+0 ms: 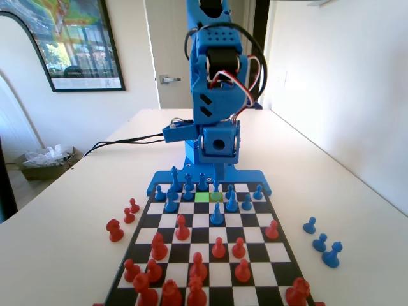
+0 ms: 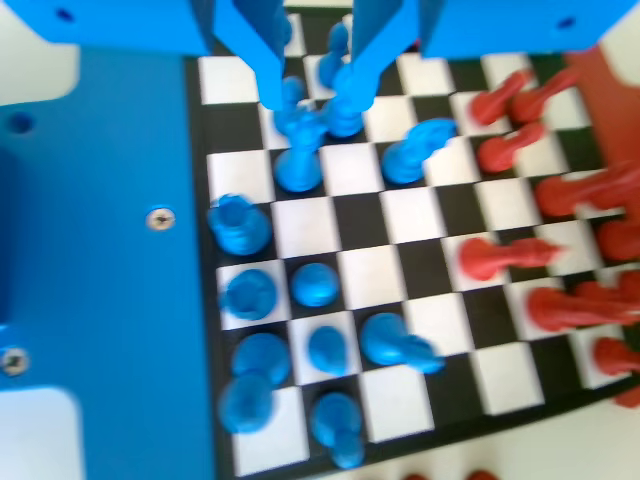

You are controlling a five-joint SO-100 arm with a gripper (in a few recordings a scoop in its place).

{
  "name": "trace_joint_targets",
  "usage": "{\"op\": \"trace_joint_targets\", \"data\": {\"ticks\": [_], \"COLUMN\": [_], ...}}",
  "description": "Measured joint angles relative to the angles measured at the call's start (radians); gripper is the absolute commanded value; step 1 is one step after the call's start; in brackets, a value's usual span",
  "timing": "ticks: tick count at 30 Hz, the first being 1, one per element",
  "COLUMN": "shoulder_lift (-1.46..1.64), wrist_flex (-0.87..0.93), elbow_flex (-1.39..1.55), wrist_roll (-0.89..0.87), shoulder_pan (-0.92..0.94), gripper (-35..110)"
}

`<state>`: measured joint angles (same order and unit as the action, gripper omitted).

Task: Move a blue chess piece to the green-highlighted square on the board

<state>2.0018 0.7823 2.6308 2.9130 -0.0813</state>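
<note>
Two views show the hand (image 1: pixel 216 180) low over the board's (image 1: pixel 274 252) blue rows. In the fixed view the green-highlighted square (image 1: pixel 202 197) lies just beside it. In the wrist view its jaws stand narrow around a tall blue piece with a notched head; neighbouring pieces crowd close and might be knocked over.

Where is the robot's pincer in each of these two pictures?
Fixed view: the pincer hangs low at the board's far end, under the blue arm, just above the back rows of blue pieces.
Wrist view: the pincer comes down from the top edge, left of centre, jaws apart over a cluster of blue pieces.
Shared landmark: the red pieces, nearest the camera in the fixed view, stand along the right side in the wrist view.
</note>
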Motion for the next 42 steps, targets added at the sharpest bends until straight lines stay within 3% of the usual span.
{"op": "trace_joint_targets", "data": {"ticks": [23,42], "shoulder_lift": [-0.123,-0.124], "wrist_flex": [-0.181,-0.172], "elbow_flex": [0.044,0.046], "wrist_roll": [0.0,0.0], "shoulder_pan": [0.031,0.014], "gripper": [6,1]}}
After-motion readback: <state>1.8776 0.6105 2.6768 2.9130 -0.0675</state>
